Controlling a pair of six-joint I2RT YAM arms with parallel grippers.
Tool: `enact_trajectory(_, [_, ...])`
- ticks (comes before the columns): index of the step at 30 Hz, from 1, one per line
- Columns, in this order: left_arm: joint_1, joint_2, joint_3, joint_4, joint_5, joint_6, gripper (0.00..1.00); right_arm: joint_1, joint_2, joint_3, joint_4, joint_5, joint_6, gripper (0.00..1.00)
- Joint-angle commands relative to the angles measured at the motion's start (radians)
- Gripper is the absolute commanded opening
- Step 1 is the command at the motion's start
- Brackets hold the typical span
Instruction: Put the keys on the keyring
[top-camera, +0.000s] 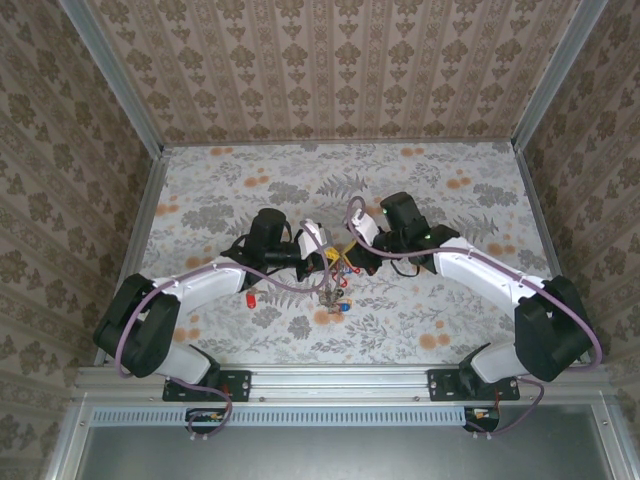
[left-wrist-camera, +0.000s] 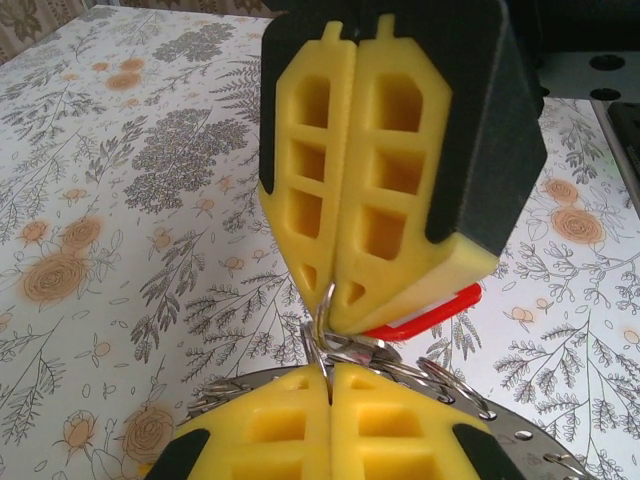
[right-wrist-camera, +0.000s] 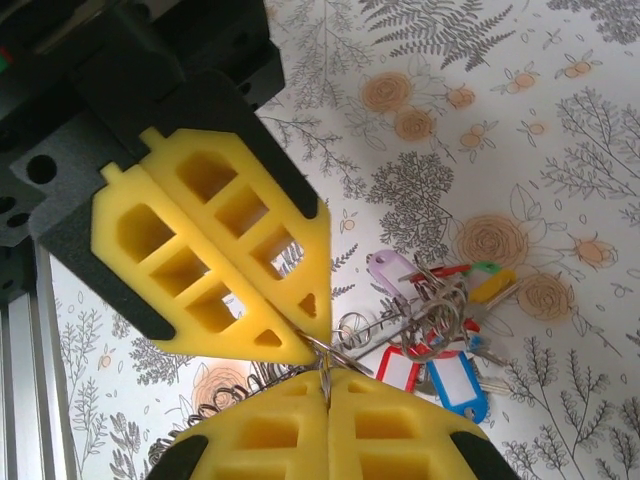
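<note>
Here, floral-print table (top-camera: 470, 200) under the keys (top-camera: 343, 278), damask-papered walls (top-camera: 330, 70) on three sides.

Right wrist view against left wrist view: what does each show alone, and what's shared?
Right wrist, not left: the keys bunched with purple, blue, yellow and green tags. Left wrist, not right: a red tag tucked against the right gripper. Both: left gripper and right gripper shut tip to tip on a small metal ring, close to the toothed keyring.
</note>
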Motion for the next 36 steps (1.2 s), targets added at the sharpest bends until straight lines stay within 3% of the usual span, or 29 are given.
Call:
enact_trajectory(1, [-0.009,-0.005,0.011,0.001,0.077,0.034,0.00,-0.025,0.019,0.047,-0.003,0.012,0.072,0.00])
enact_trajectory(18, [-0.019,0.016,-0.060,0.195,0.003,-0.040,0.00,-0.071,0.133,0.128,-0.108,-0.034,0.199,0.00])
enact_trajectory(36, [-0.033,0.025,-0.081,0.261,-0.043,-0.052,0.00,-0.104,0.196,0.168,-0.170,-0.079,0.235,0.15])
